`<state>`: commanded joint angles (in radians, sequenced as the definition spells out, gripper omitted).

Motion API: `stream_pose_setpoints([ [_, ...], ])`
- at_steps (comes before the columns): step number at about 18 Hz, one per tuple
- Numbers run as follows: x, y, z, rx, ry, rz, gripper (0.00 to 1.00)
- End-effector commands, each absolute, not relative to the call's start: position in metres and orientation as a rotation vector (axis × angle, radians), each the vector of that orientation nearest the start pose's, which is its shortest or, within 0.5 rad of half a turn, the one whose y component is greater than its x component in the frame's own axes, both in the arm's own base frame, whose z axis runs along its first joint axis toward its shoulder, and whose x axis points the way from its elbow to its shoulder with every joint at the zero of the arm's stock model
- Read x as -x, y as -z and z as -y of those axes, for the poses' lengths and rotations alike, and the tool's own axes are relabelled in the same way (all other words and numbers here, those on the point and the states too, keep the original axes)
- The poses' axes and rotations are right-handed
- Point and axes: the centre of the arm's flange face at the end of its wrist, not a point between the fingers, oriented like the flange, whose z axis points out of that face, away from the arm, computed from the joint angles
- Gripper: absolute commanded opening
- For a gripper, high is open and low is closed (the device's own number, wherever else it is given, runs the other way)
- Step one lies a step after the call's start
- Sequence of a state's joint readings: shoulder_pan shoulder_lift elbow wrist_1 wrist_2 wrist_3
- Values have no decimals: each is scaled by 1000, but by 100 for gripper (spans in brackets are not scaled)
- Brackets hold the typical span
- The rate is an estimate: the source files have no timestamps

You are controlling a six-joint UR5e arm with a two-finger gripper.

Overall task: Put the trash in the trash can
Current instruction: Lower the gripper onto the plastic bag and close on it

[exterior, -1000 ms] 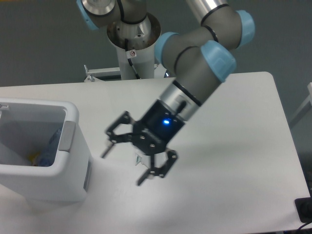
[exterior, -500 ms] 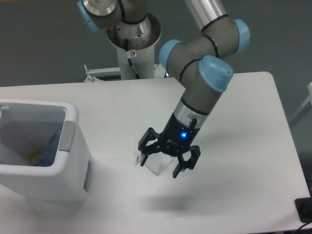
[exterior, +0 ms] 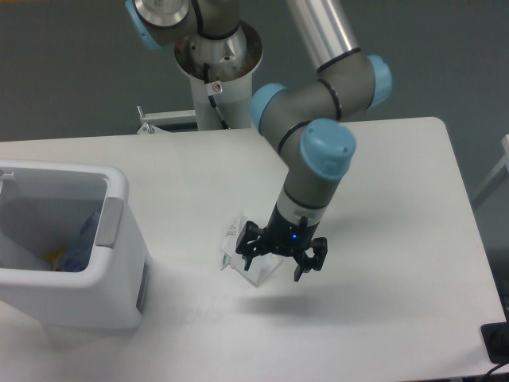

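**gripper spread over the wrapper, bottle already binned**

the gripper (exterior: 280, 259) points down at the table, jaws spread wide, nothing held. its black fingers (exterior: 246, 251) straddle the right part of the crumpled white wrapper (exterior: 242, 253), left finger over or just touching it, right finger out past its edge. contact can't be told from this angle. a blue light glows on the gripper body between the fingers.

the wrapper lies flat-ish on the white table (exterior: 398, 199), near the middle, small green print showing on its lower left edge. part of it is hidden behind the fingers. its shadow and the arm's shadow fall on the table just in front.

above the gripper the ur5e arm (exterior: 318, 151) bends down from its base at the back edge, grey links with light blue joint caps.

well apart to the left stands the white trash can (exterior: 119, 239), rectangular, thick rim, grey tab on the side facing the gripper. inside it a bluish crushed plastic bottle (exterior: 83, 235) leans against the right wall; something yellowish sits beside it at the bottom, too small to name.

progress, judged: roughly halfway. one trash item looks done, the bottle is in the bin. left to do: close on the wrapper, lift it, carry it left over the rim, release. current step looks like the final descent or pre-grasp on the wrapper. thin, flat wrapper could slip out of the pinch or get pushed along the table.
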<state>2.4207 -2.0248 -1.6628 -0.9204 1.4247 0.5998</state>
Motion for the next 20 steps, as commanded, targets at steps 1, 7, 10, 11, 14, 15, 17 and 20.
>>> stream_pose_setpoints([
  [1,376,-247,-528,2967,41,359,100],
  [7,365,-213,-537,3069,2,325,84],
  [10,356,-198,-533,3129,69,316,64],
  [11,353,-197,-532,3161,116,306,59],
  [14,351,-196,-532,3179,146,304,45],
  [15,350,-195,-531,3181,156,302,40],
  [17,347,-197,-531,3190,183,299,37],
  [20,345,-200,-529,3204,209,299,36],
])
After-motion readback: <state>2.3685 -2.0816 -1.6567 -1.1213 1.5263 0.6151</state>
